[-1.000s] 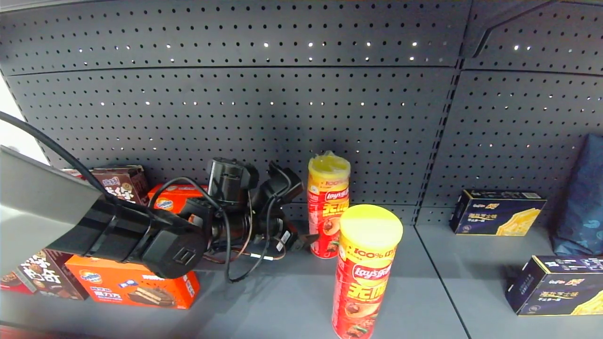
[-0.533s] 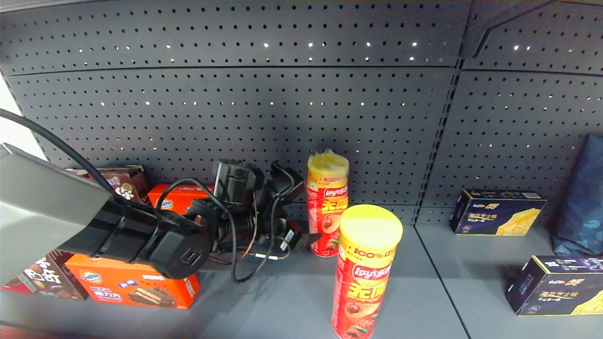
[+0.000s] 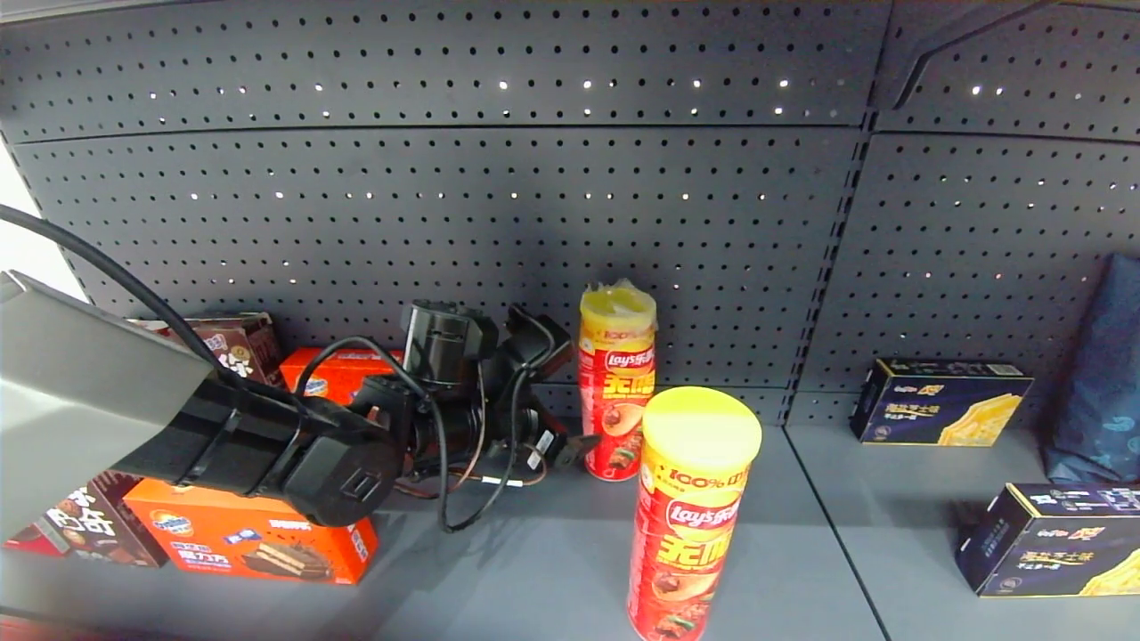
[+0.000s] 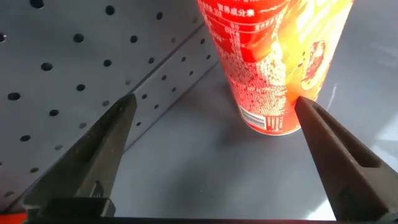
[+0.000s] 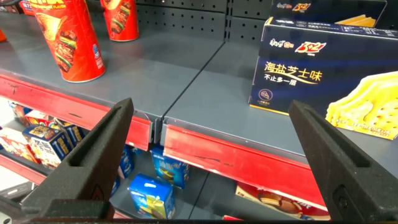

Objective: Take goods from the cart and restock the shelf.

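The rear chip can [image 3: 617, 392] stood upright at the back of the shelf [image 3: 534, 570], close to the perforated metal back panel [image 3: 534, 223] and at 11 o'clock from a second can [image 3: 693, 512]. It was a tall, stiff cardboard cylinder with a glossy printed skin and a yellow plastic lid. It was probably light, easy to tip, slick to hold, and apt to dent if squeezed hard. Mid-body, below the lid, looked the safest hold. The left claw [image 3: 574, 445] sat at its 9 o'clock, low beside the base, fingers spread apart and gripping nothing. The right claw [image 5: 209, 106] gaped wide before the shelf's front edge.
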